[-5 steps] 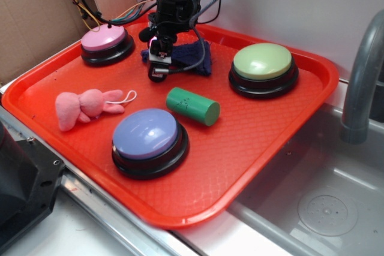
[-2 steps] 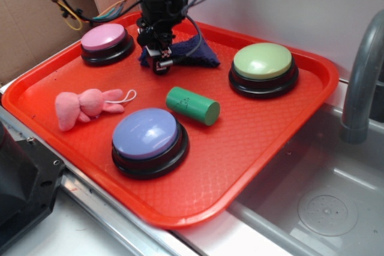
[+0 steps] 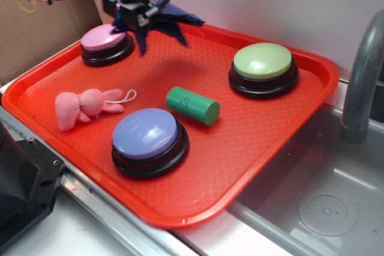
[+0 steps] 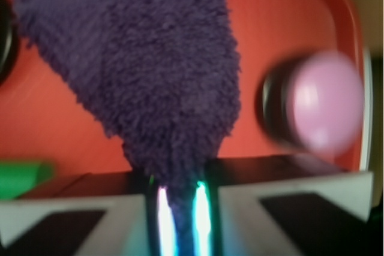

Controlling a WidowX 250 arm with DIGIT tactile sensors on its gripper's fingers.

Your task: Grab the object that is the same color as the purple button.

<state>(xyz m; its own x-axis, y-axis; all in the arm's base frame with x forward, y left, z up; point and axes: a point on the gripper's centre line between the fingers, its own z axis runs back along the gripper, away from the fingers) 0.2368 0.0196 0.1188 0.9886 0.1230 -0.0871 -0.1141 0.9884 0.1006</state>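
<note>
The purple button (image 3: 148, 138) sits at the tray's (image 3: 252, 142) near edge, the green cylinder (image 3: 192, 105) just behind it. At the far left, beside the pink button (image 3: 106, 41), the gripper (image 3: 129, 11) pinches the cloth (image 3: 162, 21) between closed jaws, hanging above the tray.

red tray (image 3: 288, 142) | pink plush (image 3: 81, 106) | green cylinder (image 3: 192, 105) | pink button (image 3: 107, 43) | green button (image 3: 263, 68)

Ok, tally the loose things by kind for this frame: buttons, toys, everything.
Push buttons: 3, pink, green, purple
Plush toy: 1
Green cylinder: 1
Purple cloth, lifted in the gripper: 1
Total: 6, over the red tray
</note>
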